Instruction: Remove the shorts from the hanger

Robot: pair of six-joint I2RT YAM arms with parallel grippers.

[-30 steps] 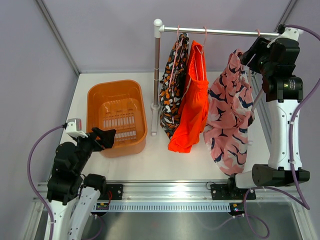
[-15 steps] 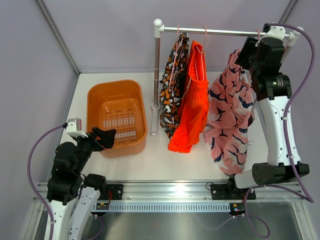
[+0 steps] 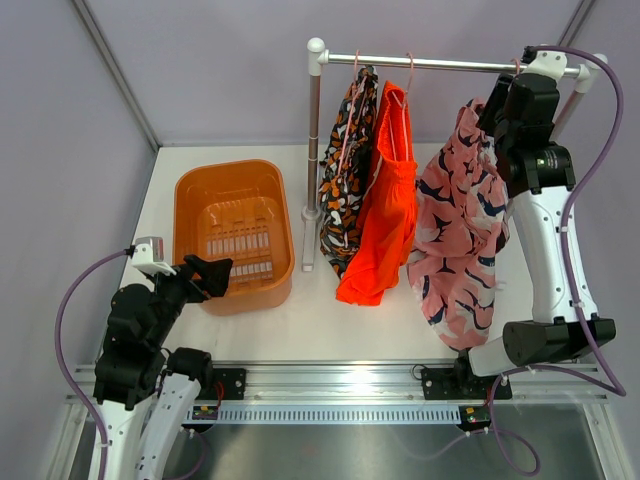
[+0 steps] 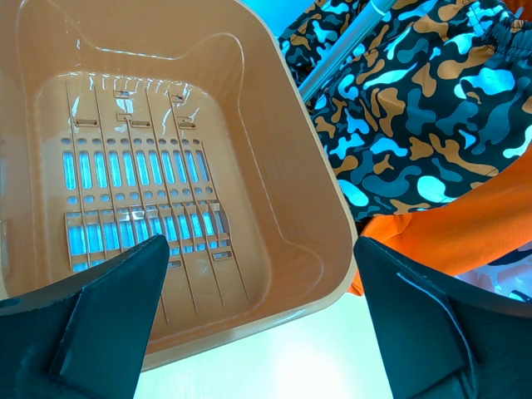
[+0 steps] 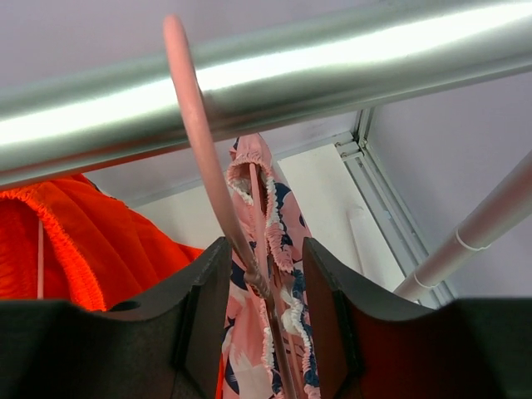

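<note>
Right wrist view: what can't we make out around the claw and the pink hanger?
- Right wrist: the pink hanger passes through the right claw; its lower frame is hidden behind the fingers.
- Right wrist: how the pink shorts fasten to it, buried in bunched fabric.
- Top external: the claw's tips, hidden behind its own wrist.

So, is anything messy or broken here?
Nothing looks broken or spilled. The pink shorts, orange shorts and black shorts hang from the rail, and the basket sits upright.
</note>
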